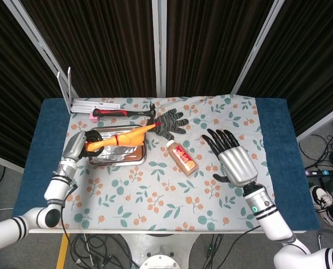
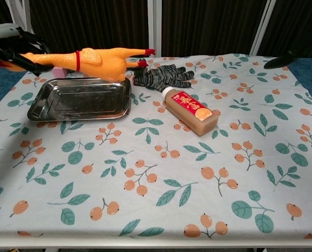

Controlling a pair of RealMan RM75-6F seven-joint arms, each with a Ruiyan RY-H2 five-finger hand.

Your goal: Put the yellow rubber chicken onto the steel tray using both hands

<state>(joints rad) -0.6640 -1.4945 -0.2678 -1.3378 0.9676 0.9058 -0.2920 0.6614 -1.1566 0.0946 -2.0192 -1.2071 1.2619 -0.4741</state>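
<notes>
Gripping the chicken [image 1: 119,138] by its neck, the left hand [image 1: 75,147] hovers it just above the tray [image 1: 137,158], apparently to lower it; the right hand [image 1: 231,159] is open, well apart.

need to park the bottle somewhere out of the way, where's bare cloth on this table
Bare cloth runs across the whole near half, in front of the steel tray and the bottle. The patch between the bottle and the open right hand is free too. The far left is crowded: hammer, knit glove, and the left hand holding the rubber chicken over the tray.
</notes>
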